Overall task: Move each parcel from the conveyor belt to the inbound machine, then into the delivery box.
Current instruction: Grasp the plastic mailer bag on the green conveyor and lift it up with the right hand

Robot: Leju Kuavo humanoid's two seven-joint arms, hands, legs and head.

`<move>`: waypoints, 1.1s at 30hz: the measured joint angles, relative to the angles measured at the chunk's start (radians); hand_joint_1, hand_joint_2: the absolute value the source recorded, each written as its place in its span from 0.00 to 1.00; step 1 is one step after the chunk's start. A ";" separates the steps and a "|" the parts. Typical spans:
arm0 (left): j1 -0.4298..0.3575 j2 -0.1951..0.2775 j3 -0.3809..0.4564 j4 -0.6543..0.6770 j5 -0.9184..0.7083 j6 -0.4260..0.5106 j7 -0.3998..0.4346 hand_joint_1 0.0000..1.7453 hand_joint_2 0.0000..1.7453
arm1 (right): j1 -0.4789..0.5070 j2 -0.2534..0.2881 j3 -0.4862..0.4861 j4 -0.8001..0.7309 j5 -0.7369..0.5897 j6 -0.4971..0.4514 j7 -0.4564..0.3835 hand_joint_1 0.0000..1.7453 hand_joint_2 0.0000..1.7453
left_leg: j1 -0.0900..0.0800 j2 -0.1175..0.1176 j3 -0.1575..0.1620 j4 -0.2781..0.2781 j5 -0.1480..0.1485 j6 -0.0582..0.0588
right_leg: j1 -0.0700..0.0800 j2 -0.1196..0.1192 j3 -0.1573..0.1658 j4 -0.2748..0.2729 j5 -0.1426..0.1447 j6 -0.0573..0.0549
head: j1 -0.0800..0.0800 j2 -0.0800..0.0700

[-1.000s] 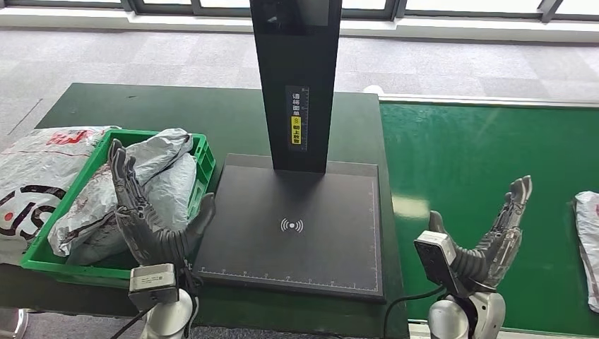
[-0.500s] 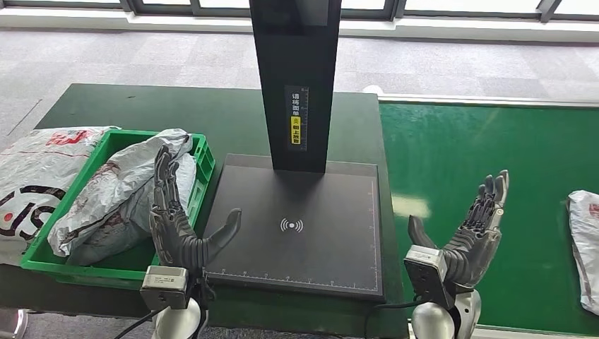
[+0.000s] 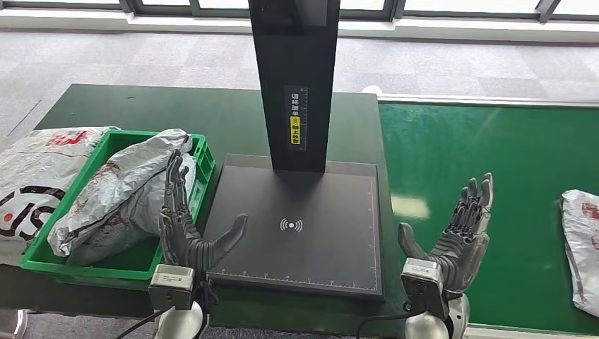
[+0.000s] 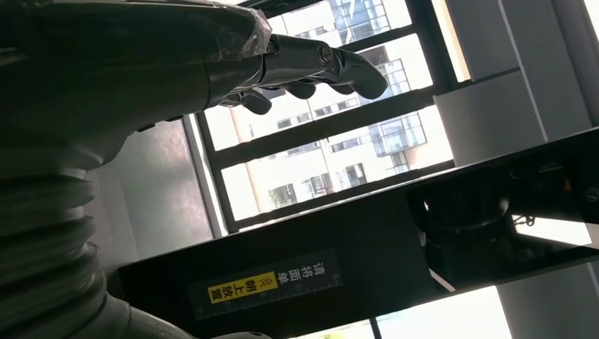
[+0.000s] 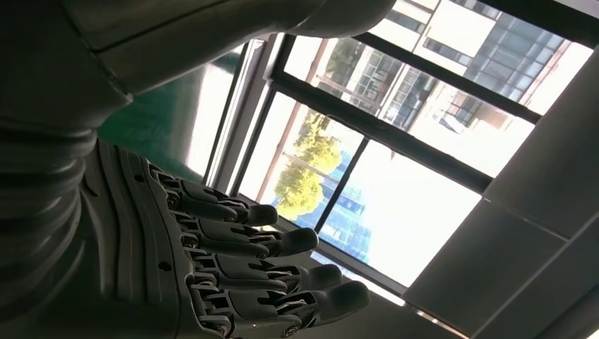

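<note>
while both hands are raised palm-up with fingers spread and nothing held, the next parcel (image 3: 580,251) lies on the conveyor belt (image 3: 494,148), long axis running away from the robot, to the right of the right hand (image 3: 459,236), the nearer one; the left hand (image 3: 185,226) hovers beside the delivery box (image 3: 205,159).

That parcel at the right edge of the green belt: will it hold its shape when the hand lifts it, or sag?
The parcel on the conveyor belt looks like a wrinkled plastic mailer bag, so it will probably sag and fold around the fingers. Its glossy film suggests it may slip. It lies flat, so rolling seems unlikely. Weight cannot be judged.
</note>
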 joint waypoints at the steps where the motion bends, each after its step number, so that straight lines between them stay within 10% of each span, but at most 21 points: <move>1: 0.000 0.000 0.000 0.001 0.000 -0.001 0.000 0.00 1.00 | 0.001 0.000 0.002 0.000 -0.005 0.000 -0.001 0.00 1.00 | 0.000 0.000 0.001 0.000 0.000 0.000 | 0.000 0.000 0.000 0.000 0.000 0.000 | 0.000 0.000; 33: 0.000 0.000 0.000 0.001 -0.007 -0.009 0.008 0.00 1.00 | 0.002 -0.001 0.007 0.000 -0.030 -0.003 -0.012 0.00 1.00 | 0.000 0.000 -0.001 0.000 0.000 0.000 | 0.000 0.000 0.000 0.000 0.000 0.000 | 0.000 0.000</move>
